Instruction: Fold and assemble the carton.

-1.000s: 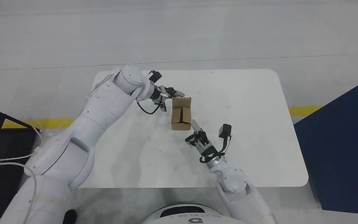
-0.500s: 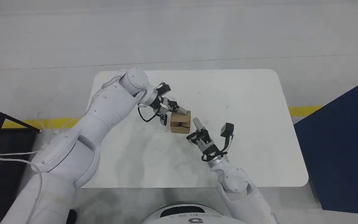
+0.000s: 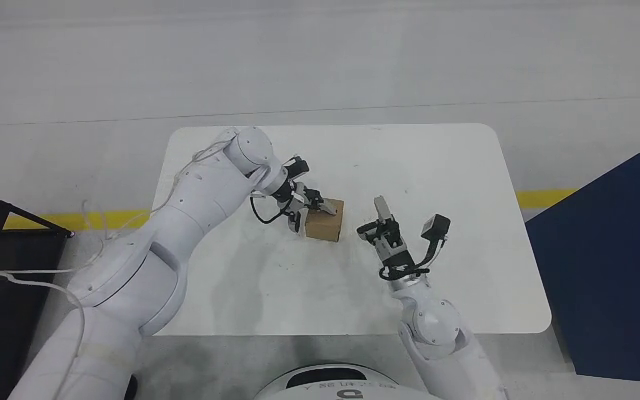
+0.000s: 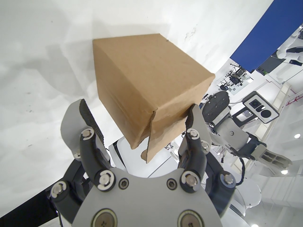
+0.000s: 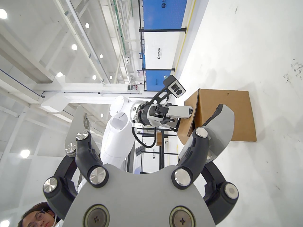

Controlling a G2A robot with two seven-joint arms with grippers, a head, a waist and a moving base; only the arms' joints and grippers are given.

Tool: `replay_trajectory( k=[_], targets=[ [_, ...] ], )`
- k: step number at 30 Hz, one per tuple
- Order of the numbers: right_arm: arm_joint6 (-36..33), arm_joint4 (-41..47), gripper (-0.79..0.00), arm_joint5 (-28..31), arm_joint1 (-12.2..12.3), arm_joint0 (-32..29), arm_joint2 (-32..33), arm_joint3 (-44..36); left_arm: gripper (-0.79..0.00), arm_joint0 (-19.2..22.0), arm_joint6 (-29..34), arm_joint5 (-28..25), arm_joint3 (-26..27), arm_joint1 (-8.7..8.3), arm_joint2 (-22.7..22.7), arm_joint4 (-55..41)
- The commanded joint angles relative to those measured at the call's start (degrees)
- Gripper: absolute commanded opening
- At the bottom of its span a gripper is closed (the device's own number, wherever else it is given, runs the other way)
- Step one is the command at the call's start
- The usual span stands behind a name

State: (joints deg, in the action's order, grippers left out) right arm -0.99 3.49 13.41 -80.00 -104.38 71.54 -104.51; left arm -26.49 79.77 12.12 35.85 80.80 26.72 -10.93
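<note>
Roughly at mid-table, the brown carton (image 3: 324, 219) rested on the white surface (image 3: 450, 170), its loose flap end facing the left gripper (image 3: 303, 205). That gripper's fingers stood apart around this end, with one fingertip (image 4: 193, 116) touching a flap and the other clear. The right gripper (image 3: 381, 225), also spread, sat near the carton's opposite side, not touching.

White table (image 3: 450, 180), rounded corners — and there's the small brown carton (image 3: 324, 220) sitting on it near the middle, one face apparently flat on the top. Faint dark scuff marks (image 5: 293, 70) dot the surface.
</note>
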Motion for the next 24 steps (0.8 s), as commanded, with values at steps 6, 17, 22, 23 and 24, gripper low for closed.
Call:
replay_trajectory(
  k=[6,17,22,23,24],
  targets=[
    [-1.2,-2.1,0.0,0.0,0.2,0.4,0.0,0.3,0.0,-0.1,0.4,-0.1,-0.8,0.29,0.2,0.5],
    [2.2,-51.9,0.0,9.1,1.7,1.4,-3.7,3.4,0.0,-0.3,0.8,0.2,-0.2,0.37,0.9,1.7],
    [6.1,-67.1,0.0,2.8,1.7,3.2,-7.0,6.0,0.0,-0.5,1.1,0.3,-0.1,0.56,0.9,2.3],
    [6.7,-69.7,0.0,1.2,1.6,3.7,-7.7,6.6,0.0,-0.6,1.1,0.3,-0.1,0.61,0.9,2.4],
    [7.0,-71.6,0.0,0.0,1.5,4.2,-8.5,7.4,0.0,-0.6,1.2,0.3,-0.1,0.65,0.9,2.5]
  ],
)
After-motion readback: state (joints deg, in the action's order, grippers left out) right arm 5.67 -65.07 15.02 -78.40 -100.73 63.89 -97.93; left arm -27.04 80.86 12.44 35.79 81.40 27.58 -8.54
